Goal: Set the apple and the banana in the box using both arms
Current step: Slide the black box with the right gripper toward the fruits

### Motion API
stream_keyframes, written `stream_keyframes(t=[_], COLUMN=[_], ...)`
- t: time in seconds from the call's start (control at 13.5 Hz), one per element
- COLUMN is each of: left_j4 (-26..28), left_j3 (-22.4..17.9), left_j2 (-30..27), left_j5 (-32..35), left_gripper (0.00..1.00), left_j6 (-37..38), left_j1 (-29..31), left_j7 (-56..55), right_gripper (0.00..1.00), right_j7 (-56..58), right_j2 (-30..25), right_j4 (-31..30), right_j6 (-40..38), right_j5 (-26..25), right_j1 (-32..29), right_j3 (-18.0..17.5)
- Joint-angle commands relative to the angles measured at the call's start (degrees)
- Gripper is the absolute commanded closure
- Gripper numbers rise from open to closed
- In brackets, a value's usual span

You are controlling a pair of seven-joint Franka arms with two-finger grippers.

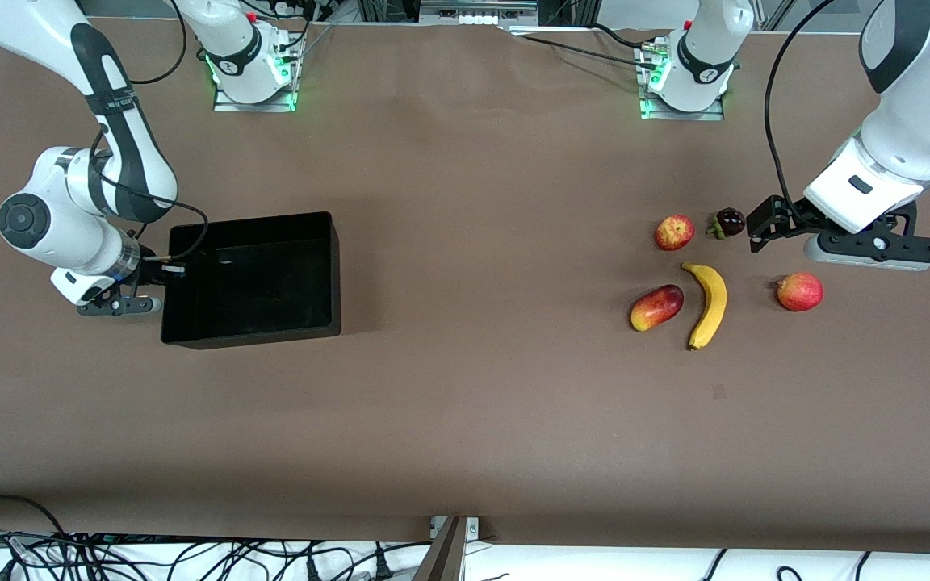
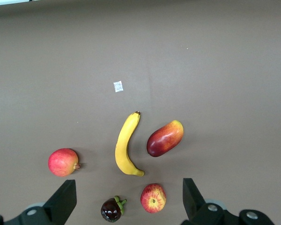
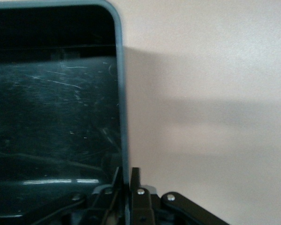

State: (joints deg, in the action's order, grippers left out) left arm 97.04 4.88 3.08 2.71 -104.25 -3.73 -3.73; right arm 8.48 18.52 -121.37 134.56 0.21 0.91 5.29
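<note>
The apple (image 1: pixel 674 232) (image 2: pixel 153 198), red with pale yellow patches, lies on the brown table toward the left arm's end. The curved yellow banana (image 1: pixel 710 304) (image 2: pixel 126 146) lies a little nearer the front camera than the apple. My left gripper (image 1: pixel 762 227) (image 2: pixel 129 200) hangs open and holds nothing, over the spot beside a dark purple fruit and the apple. The black box (image 1: pixel 251 219) stands toward the right arm's end. My right gripper (image 1: pixel 166 269) (image 3: pixel 127 176) is shut on the box's side wall (image 3: pixel 123 117), one finger inside and one outside.
A dark purple fruit (image 1: pixel 729 221) (image 2: pixel 111 209) lies beside the apple. An oval red-and-yellow fruit (image 1: pixel 657 307) (image 2: pixel 165 138) lies beside the banana. A plain red round fruit (image 1: pixel 799 291) (image 2: pixel 62 161) lies nearer the table's end. A small white scrap (image 2: pixel 118 86) lies on the cloth.
</note>
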Motion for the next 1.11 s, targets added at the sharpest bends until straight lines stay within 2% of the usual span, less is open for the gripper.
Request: stream_keyframes(t=[0.0, 0.15, 0.22, 0.37, 0.52, 0.82, 0.89, 1.04], left_j4=[0.6, 0.3, -0.1, -0.3, -0.3, -0.4, -1.0, -1.4], left_j3=[0.4, 0.4, 0.4, 0.4, 0.4, 0.4, 0.3, 0.4], left_j2=[-0.8, -0.6, -0.4, -0.4, -0.4, -0.4, -0.4, 0.1], left_j5=[-0.9, -0.9, -0.9, -0.9, -0.9, -0.6, -0.7, -0.4], left_gripper=[0.00, 0.00, 0.00, 0.00, 0.00, 0.00, 0.00, 0.00], left_j6=[-0.6, -0.7, -0.7, -0.6, -0.6, 1.6, 3.8, 5.0], left_j1=[0.3, 0.3, 0.3, 0.0, 0.0, 0.3, 0.3, 0.0], left_j7=[-0.2, -0.2, -0.2, -0.3, -0.2, -0.1, -0.1, -0.1], right_gripper=[1.00, 1.00, 1.00, 1.00, 1.00, 1.00, 1.00, 1.00], right_j7=[0.7, 0.7, 0.2, -2.7, -9.8, -29.0, -32.3, -34.8], right_j2=[-1.5, -1.4, -1.4, -0.5, 1.1, 8.5, 10.9, 13.6], right_j4=[2.4, 7.2, 9.4, 14.6, 17.7, 23.5, 24.9, 25.3], right_j6=[-3.8, -9.5, -12.2, -15.4, -15.6, -13.4, -10.3, -4.1], right_j5=[1.6, 4.0, 5.7, 8.1, 8.8, 8.2, 8.1, 7.6], right_j1=[-1.0, -1.1, -1.1, -1.1, -1.1, -0.1, 1.3, 6.1], right_j3=[-1.9, -3.3, -5.1, -9.2, -15.2, -29.4, -31.7, -32.6])
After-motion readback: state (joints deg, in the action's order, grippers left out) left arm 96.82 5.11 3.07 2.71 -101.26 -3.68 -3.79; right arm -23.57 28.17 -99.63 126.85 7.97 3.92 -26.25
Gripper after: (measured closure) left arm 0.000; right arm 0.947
